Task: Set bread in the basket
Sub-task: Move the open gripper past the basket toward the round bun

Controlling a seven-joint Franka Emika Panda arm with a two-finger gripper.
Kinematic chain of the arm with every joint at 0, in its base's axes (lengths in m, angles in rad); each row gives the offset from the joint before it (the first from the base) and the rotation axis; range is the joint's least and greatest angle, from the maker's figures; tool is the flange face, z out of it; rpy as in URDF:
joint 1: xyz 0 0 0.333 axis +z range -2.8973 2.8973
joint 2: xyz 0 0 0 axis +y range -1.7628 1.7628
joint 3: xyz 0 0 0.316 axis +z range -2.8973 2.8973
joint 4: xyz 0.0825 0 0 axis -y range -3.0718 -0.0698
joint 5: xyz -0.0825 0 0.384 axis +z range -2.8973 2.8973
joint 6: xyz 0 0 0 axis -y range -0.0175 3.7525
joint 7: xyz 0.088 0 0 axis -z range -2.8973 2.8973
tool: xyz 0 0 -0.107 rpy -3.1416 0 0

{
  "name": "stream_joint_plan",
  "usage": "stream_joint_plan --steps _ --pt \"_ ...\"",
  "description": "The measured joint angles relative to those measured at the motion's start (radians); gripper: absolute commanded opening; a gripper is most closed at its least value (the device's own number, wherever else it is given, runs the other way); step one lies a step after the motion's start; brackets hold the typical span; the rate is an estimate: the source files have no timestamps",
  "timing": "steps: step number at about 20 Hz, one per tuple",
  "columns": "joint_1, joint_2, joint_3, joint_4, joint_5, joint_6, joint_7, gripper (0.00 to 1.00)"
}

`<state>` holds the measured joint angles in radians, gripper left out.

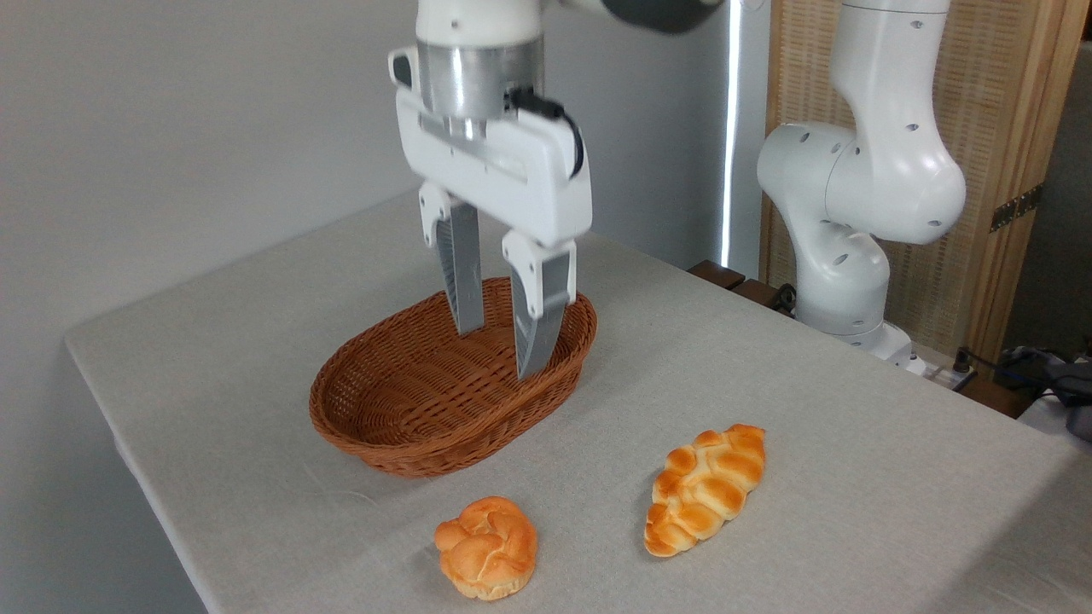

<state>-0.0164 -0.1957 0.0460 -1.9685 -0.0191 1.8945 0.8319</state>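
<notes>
Overhead, pincer (502, 350) apart, empty, hiding part of basket (401, 409) far rim; bread (487, 547) on table, unobstructed.

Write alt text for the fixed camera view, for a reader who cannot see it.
A robot arm's open gripper hangs over an empty wicker basket on a grey-clothed table, jaws apart and holding nothing. In front of the basket lie a small knotted bun and, to its right, a longer braided loaf.

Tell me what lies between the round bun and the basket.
Nothing: in the camera view, only bare grey tablecloth separates the round bun from the basket. The braided loaf sits off to the right, and the gripper hangs over the basket, jaws apart.
</notes>
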Motion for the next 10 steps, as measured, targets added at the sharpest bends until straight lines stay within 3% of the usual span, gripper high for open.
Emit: stream_joint_plan --steps 3,7,10 --pt "0.000 0.015 0.000 -0.057 0.045 0.122 0.000 1.00" --pt "-0.001 0.048 0.000 -0.131 0.053 0.292 0.000 1.00" --pt "-0.001 0.074 0.000 -0.156 0.075 0.344 0.001 1.00"
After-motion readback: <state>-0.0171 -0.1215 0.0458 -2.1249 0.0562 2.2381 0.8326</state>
